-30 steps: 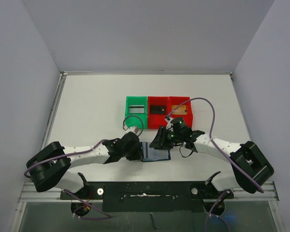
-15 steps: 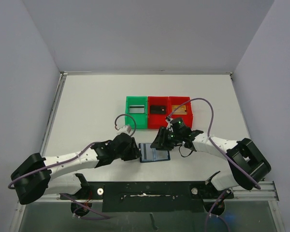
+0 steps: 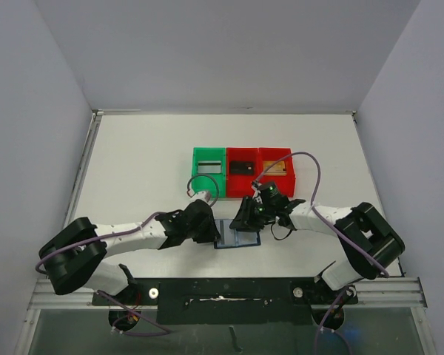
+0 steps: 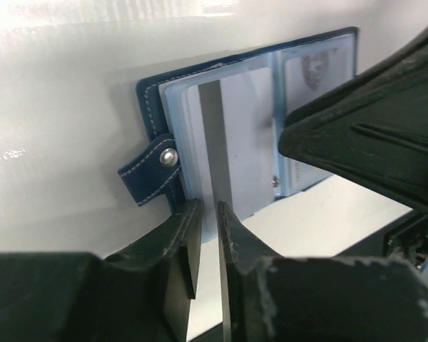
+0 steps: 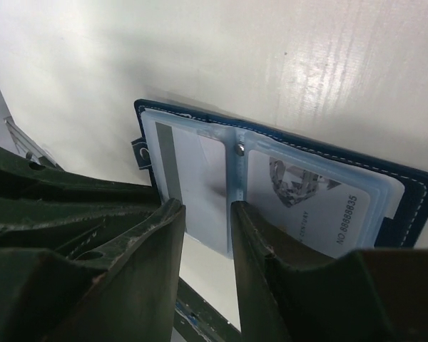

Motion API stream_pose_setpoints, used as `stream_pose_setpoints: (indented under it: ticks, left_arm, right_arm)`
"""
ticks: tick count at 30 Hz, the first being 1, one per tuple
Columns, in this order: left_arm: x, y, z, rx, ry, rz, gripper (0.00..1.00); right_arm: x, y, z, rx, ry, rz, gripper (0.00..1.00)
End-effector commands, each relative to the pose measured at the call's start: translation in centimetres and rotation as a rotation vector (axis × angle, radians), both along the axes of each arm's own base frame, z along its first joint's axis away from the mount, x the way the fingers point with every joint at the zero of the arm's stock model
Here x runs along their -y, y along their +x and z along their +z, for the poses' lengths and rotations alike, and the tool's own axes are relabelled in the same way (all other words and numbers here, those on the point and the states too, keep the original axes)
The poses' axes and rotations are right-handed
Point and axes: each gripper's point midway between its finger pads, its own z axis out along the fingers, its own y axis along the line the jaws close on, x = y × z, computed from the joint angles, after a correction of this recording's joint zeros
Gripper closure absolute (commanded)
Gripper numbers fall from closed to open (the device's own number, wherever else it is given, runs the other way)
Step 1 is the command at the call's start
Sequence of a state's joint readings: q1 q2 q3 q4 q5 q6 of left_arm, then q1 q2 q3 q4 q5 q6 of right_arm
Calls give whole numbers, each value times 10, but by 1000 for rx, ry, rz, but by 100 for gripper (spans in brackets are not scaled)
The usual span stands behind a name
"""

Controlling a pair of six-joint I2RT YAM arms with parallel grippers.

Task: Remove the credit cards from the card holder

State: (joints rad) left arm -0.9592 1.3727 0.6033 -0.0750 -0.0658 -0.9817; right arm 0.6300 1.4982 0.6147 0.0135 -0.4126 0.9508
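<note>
three cards out, more still in the pockets

your left claw (image 4: 208, 210) has its two fingers very close together at the near edge of the card holder (image 4: 148, 114). a thin grey strip shows in the gap. you cannot tell if the claw is pinching a card or is only lined up with one. your right claw (image 5: 207, 210) is loose, with its fingers apart and nothing between them. it sits low over the middle of the holder.

the card holder lies open and flat on the desk (image 3: 148, 163), between the two claws and just in front of the bins. a striped card (image 4: 235, 135) sits in the pocket on the left claw's side. a printed card (image 5: 307, 196) sits in the other pocket.

further back, a silver card (image 3: 209, 167) lies in the green bin (image 3: 209, 188). a black card (image 3: 242, 168) lies in the middle red bin (image 3: 233, 185), and a gold card (image 3: 276, 167) in the right red bin (image 3: 275, 151). so i think those three are done and the pocket cards are left.

since a second ago, the holder and the bins have stayed put. your left arm swung out low and came back. your right arm's elbow pulled in closer.
</note>
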Motion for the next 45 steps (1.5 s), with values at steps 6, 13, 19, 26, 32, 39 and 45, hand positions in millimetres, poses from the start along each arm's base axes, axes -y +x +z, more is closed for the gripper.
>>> stream_pose_setpoints:
  ticks: [6, 13, 19, 26, 32, 39, 45]
  left_arm:
    - [-5, -5, -33, -64, 29, 13, 100]
    - [-17, -4, -36, -62, 78, 34, 100]
    - [-25, -3, -40, -76, 109, 51, 100]
    - [-31, -5, -45, -85, 133, 66, 100]
    - [-33, -5, -48, -89, 152, 63, 100]
    - [-31, -1, -39, -70, 133, 71, 100]
    - [-26, 2, -26, -42, 95, 66, 97]
  right_arm:
    - [-2, -7, -18, -25, -20, 5, 69]
    - [-7, -7, -10, -3, 28, 3, 90]
    - [-7, -7, -3, -3, 54, 27, 100]
    - [7, 2, 10, 20, 83, 14, 100]
    - [17, 2, 12, 27, 64, 40, 100]
    - [26, 3, 5, 21, 25, -3, 100]
    - [24, 1, 3, 10, 52, -14, 100]
